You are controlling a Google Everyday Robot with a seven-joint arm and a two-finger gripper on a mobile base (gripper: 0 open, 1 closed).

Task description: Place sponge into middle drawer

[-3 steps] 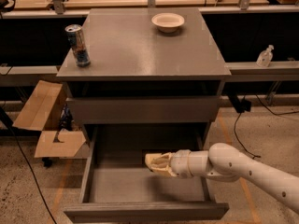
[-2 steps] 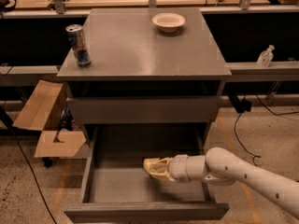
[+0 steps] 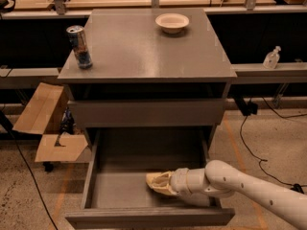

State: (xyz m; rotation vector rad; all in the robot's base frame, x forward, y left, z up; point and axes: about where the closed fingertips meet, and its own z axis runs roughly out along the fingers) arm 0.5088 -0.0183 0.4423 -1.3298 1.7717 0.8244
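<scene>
Low inside the open middle drawer (image 3: 120, 188), the tool (image 3: 156, 183) releases the sponge (image 3: 150, 178); its long axis lies left-right, pointing left.

The grey middle drawer (image 3: 120, 190) stands pulled out, wide, with a flat floor and low side walls. The pale yellow sponge (image 3: 154, 180) is low inside it, right of centre, at the tip of the gripper (image 3: 162, 183).

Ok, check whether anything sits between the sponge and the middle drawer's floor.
Nothing visible does: the gripper releases the sponge low inside the open middle drawer, over its floor.
</scene>
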